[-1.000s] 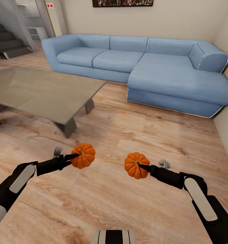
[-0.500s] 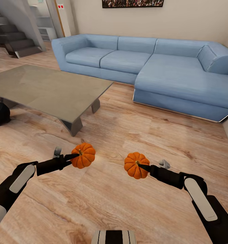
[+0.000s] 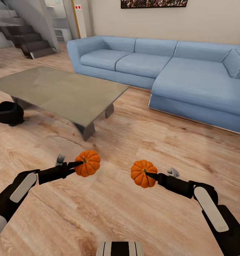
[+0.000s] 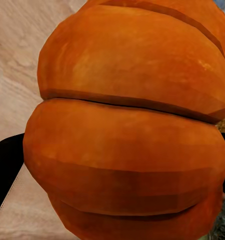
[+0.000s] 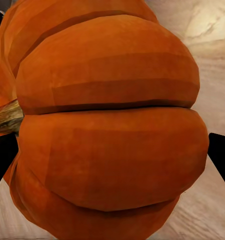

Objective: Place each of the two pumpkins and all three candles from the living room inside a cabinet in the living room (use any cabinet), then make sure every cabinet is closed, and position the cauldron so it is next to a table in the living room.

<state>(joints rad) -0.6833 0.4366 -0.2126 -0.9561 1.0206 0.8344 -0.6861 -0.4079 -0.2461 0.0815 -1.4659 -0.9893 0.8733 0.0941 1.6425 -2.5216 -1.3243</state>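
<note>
Head view is being turned leftward: two orange ribbed pumpkins (image 3: 87,163) (image 3: 143,173) are being gripped, one per hand (image 3: 76,164) (image 3: 147,174), as a black round cauldron (image 3: 8,113) is being revealed.

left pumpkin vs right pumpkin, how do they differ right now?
The left pumpkin is held by the left gripper; the right pumpkin by the right gripper. The left one sits slightly higher in the head view and nearer the table. Both are orange, ribbed, similar in size, and carried above the wood floor.
</note>
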